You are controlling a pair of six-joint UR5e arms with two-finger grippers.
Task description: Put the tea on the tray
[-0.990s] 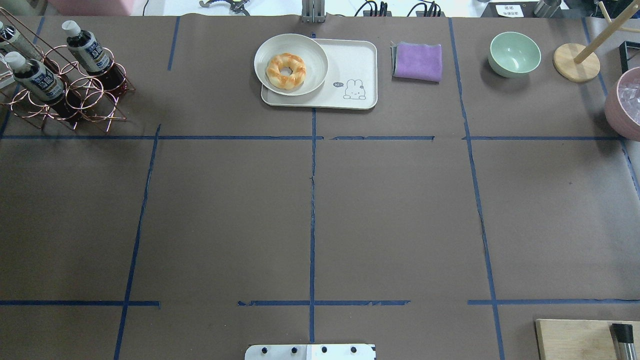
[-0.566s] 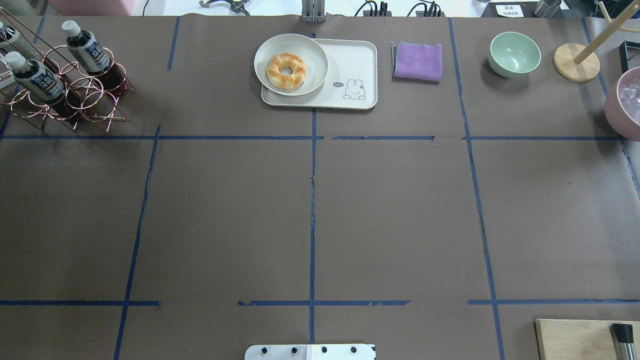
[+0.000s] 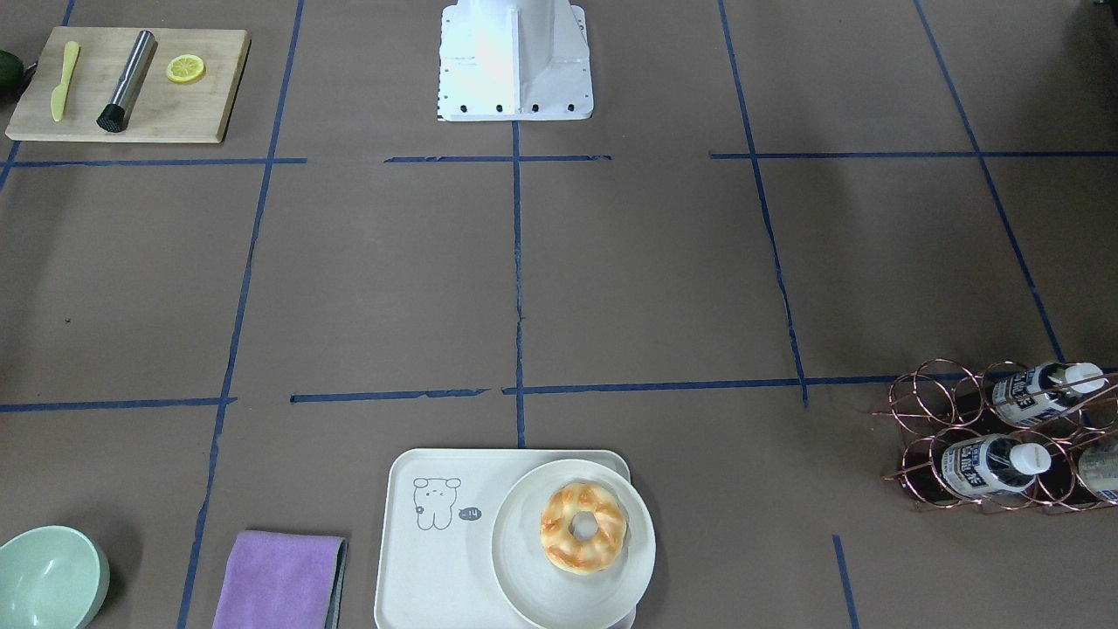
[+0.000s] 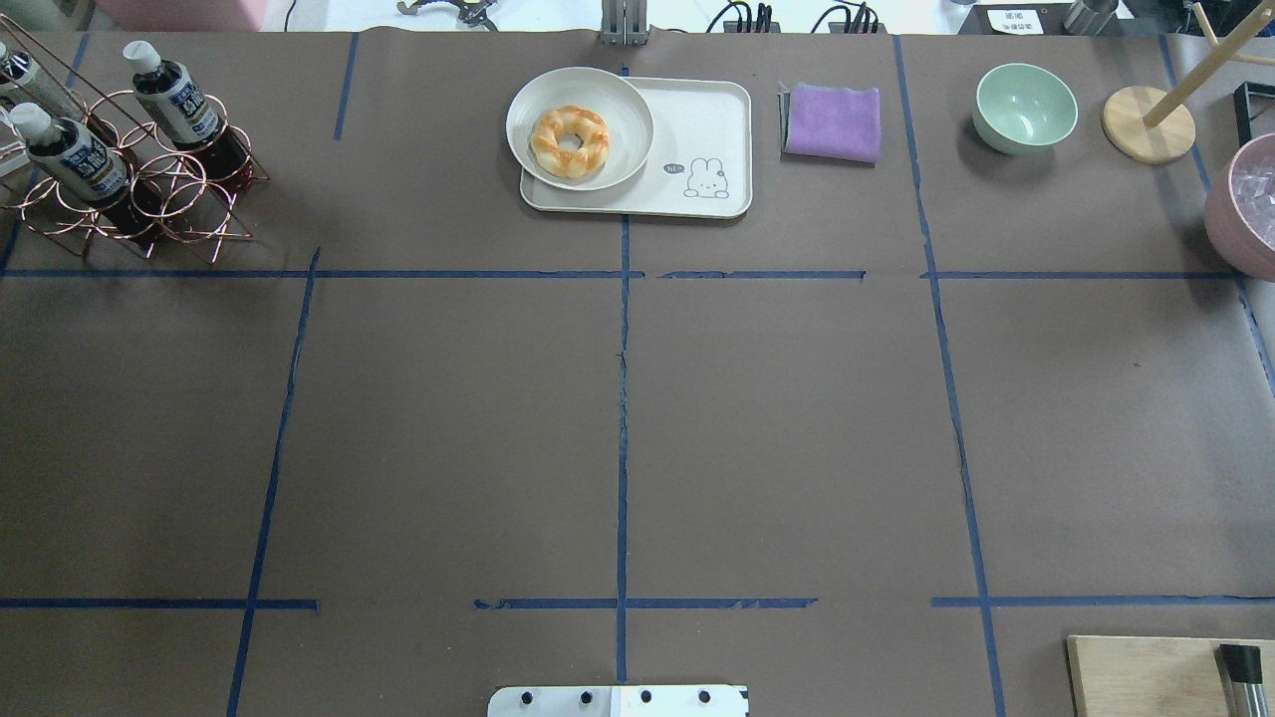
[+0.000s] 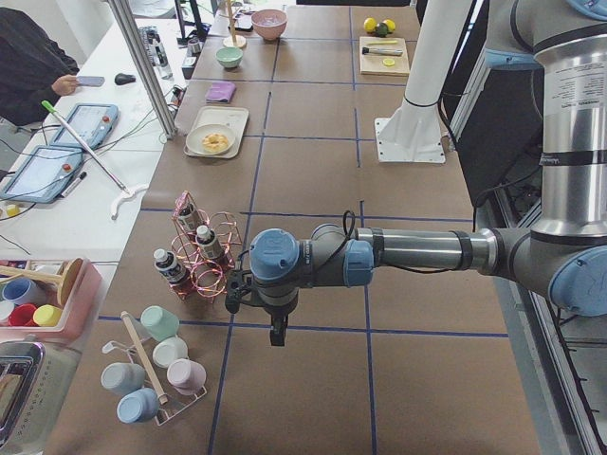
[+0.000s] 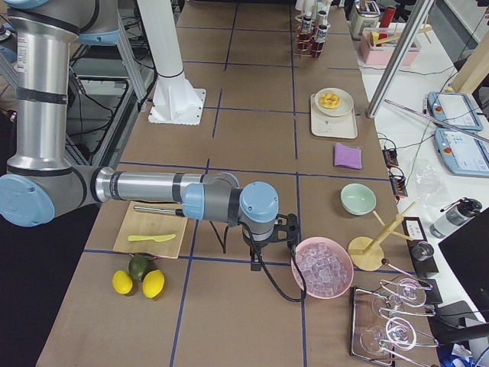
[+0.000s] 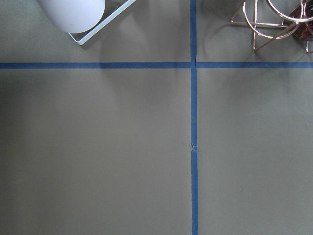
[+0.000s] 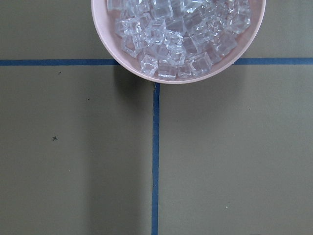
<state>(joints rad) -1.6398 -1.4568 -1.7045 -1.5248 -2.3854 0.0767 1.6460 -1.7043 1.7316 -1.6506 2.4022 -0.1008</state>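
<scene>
Three tea bottles stand tilted in a copper wire rack (image 4: 169, 199) at the table's far left: one (image 4: 174, 100), another (image 4: 70, 154), and a third at the edge (image 4: 20, 75). They also show in the front view (image 3: 1031, 393). The cream tray (image 4: 702, 129) lies far centre, with a white plate (image 4: 618, 100) and a doughnut (image 4: 570, 139) on its left half. My left gripper (image 5: 276, 338) points down beside the rack, seen only from the side. My right gripper (image 6: 254, 266) hangs next to the ice bowl. I cannot tell whether either is open or shut.
A purple cloth (image 4: 833, 121), a green bowl (image 4: 1026, 105) and a wooden stand (image 4: 1147, 124) lie right of the tray. A pink bowl of ice (image 8: 178, 34) sits at the right edge. A cutting board (image 3: 131, 87) with a knife and lemon slice lies near the robot's right.
</scene>
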